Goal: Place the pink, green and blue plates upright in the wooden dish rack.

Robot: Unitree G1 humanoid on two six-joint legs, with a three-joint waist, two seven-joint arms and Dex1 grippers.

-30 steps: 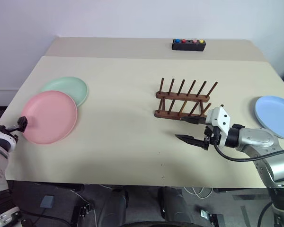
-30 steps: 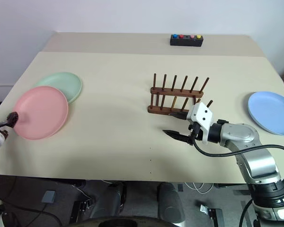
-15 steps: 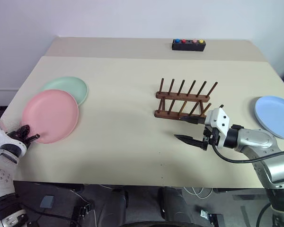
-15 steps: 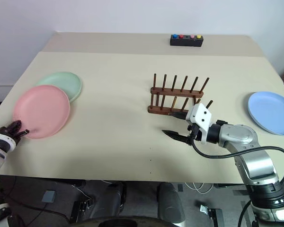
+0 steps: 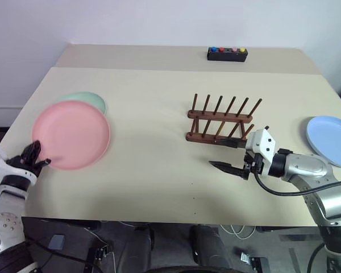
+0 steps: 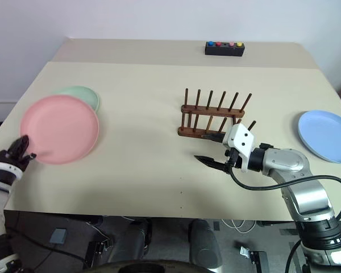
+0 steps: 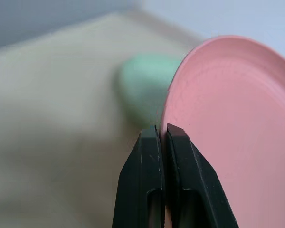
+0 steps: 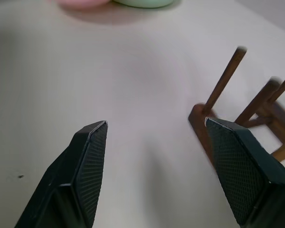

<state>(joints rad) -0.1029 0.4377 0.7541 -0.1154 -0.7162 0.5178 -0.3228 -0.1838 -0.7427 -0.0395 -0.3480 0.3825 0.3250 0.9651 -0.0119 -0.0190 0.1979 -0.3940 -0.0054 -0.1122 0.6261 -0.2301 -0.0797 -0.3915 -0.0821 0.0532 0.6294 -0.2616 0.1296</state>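
At the table's (image 5: 159,187) near left edge, the left gripper (image 7: 161,135) is clamped on the pink plate's (image 5: 71,135) rim, the plate overlapping the green plate (image 5: 91,99) behind it. The right gripper (image 5: 227,154), fingers apart, hovers just before the empty wooden dish rack (image 5: 220,120). The blue plate (image 5: 329,139) lies at the right edge. A black button box (image 5: 227,54) sits at the far edge.

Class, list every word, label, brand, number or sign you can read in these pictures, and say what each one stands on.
None: no readable text anywhere.
The black button box carries blue, red, orange and pink buttons, without legible marking.
The pink plate, green plate, blue plate and wooden dish rack are plain.
The left gripper and right gripper bear no lettering.
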